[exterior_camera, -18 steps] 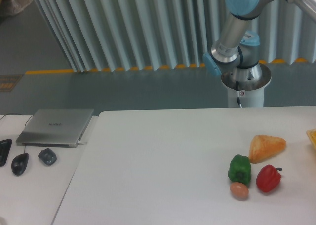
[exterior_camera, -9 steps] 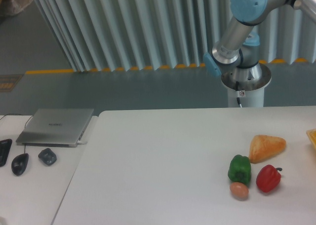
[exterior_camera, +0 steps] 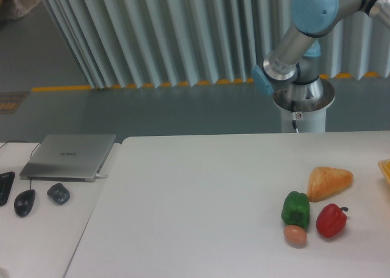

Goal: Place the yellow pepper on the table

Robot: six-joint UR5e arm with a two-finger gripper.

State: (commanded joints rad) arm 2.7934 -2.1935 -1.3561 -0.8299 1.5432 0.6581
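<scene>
1. The fingers are out of view: only the arm's elbow [exterior_camera: 314,2] and its lower link above the base [exterior_camera: 303,101] show, so whether the gripper is wide, narrow or holding something cannot be told.
2. Over the last second the elbow has drifted to the right and slightly down, which suggests the arm is swinging towards the right edge of the scene.
3. The yellow pepper is not clearly visible; only a sliver of yellow [exterior_camera: 385,168] shows at the right edge, too cropped to identify.
4. On the table [exterior_camera: 201,211] the green pepper [exterior_camera: 295,209], red pepper [exterior_camera: 331,220], small egg-like ball [exterior_camera: 295,235] and bread-like wedge [exterior_camera: 329,181] have not shifted.
5. The placing is probably not yet done, since no yellow pepper rests on the open tabletop.
</scene>
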